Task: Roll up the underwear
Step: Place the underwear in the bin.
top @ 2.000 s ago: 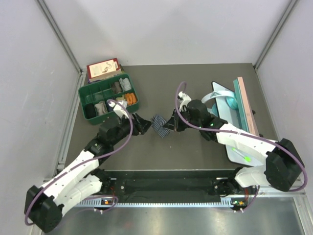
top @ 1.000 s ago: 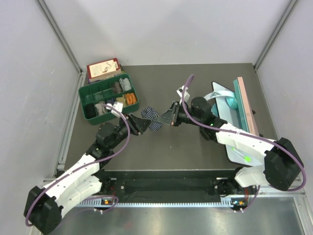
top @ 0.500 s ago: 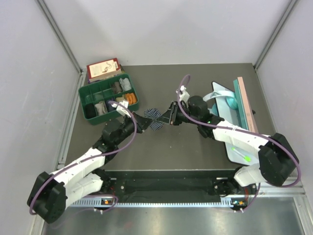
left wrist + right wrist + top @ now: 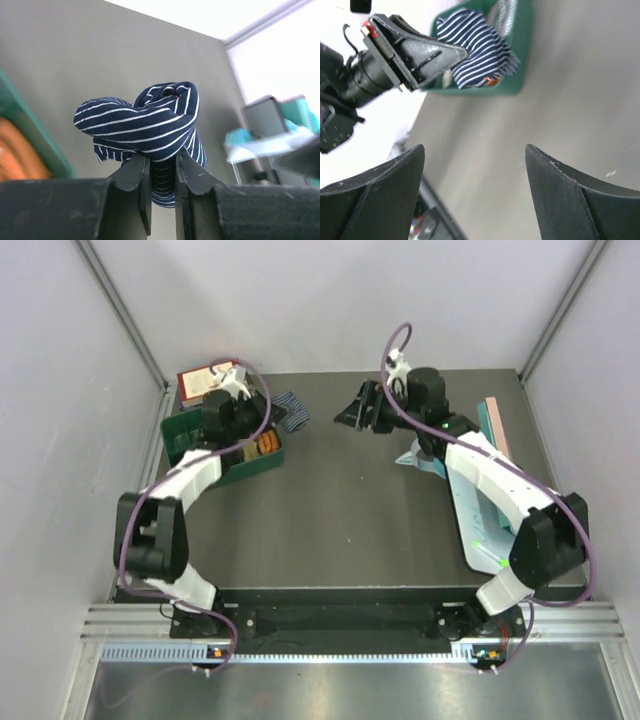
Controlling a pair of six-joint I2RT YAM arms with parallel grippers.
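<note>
The underwear (image 4: 145, 120) is a dark blue, white-striped bundle. My left gripper (image 4: 162, 162) is shut on its lower part and holds it off the table. In the top view the underwear (image 4: 293, 409) hangs at the far right corner of the green box (image 4: 178, 430), with the left gripper (image 4: 277, 414) stretched far back. My right gripper (image 4: 350, 412) is open and empty, a short way to the right of the bundle. The right wrist view shows its fingers (image 4: 547, 170) spread wide over bare table. Beyond them are the underwear (image 4: 477, 47) and the left gripper (image 4: 422, 55).
The green compartment box (image 4: 522, 45) holds several small items, with a red and white packet (image 4: 210, 378) behind it. A teal and white board stack (image 4: 490, 455) lies along the right side. Grey walls close in the table on three sides.
The right gripper let go of the underwear, opened wide and drew back toward the far wall. The left arm swung far back and left, carrying the bundle to the green box.
</note>
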